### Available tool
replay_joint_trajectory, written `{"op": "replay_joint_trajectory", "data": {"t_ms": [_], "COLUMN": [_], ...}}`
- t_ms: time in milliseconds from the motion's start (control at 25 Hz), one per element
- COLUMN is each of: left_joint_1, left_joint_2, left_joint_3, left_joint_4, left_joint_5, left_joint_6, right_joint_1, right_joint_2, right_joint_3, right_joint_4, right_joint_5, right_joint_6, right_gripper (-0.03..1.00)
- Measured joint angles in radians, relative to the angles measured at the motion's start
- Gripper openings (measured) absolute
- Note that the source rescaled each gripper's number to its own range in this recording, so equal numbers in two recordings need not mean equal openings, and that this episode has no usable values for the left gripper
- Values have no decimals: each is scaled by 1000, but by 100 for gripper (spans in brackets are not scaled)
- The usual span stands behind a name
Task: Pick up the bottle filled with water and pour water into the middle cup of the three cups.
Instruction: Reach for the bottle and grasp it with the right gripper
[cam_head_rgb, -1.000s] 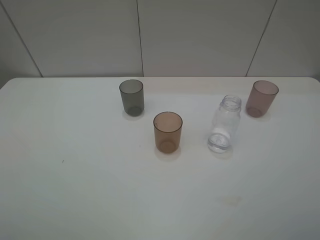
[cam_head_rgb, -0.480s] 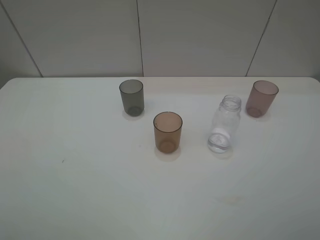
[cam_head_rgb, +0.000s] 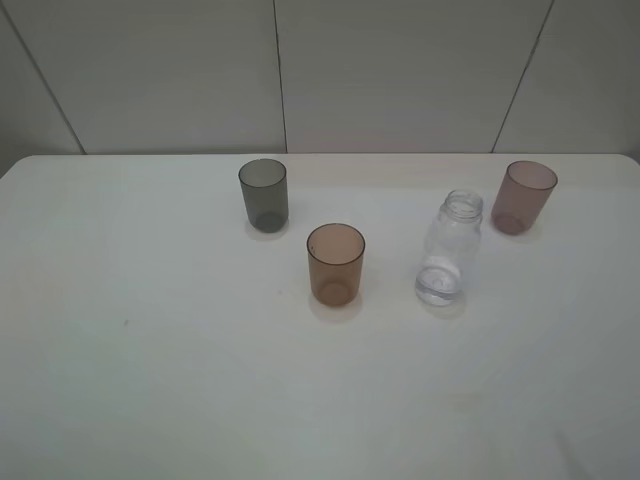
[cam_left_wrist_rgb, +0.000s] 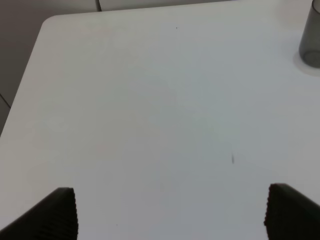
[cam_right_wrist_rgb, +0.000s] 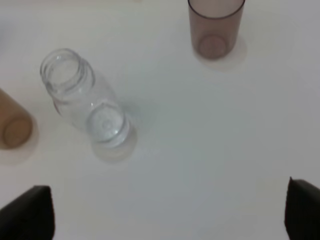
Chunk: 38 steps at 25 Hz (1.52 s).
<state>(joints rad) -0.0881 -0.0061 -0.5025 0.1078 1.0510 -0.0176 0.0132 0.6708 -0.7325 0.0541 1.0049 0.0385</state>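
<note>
Bottle (cam_right_wrist_rgb: 86, 102) upright, ahead of right end effector (cam_right_wrist_rgb: 165, 217), untouched; jaws wide apart; water (cam_right_wrist_rgb: 106, 129) seemingly shallow.

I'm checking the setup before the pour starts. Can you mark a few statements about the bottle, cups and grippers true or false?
1. The bottle stands upright, uncapped. True.
2. The amber cup lies tipped over. False: it stands upright.
3. The right gripper is shut on the bottle. False: it is open, and nothing touches the bottle.
4. In the high view, the bottle stands between the amber cup and the pink cup. True.
5. The grey cup touches the amber cup. False: they stand apart.
</note>
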Motion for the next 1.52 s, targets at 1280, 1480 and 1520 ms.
{"op": "replay_joint_trajectory", "data": {"t_ms": [1280,1480,1520], "left_joint_1": [0,0,0], "left_joint_2": [0,0,0], "left_joint_3": [0,0,0], "left_joint_4": [0,0,0], "left_joint_5": [0,0,0], "left_joint_6": [0,0,0], "right_joint_1": [488,488,488], "right_joint_2": [495,773,835], "right_joint_3": [733,732,732], "right_joint_4": [81,51,50], "right_joint_5": [-1764,-2073,-2133], "right_joint_6": [-1,-1,-1], "right_gripper": [100,100,100]}}
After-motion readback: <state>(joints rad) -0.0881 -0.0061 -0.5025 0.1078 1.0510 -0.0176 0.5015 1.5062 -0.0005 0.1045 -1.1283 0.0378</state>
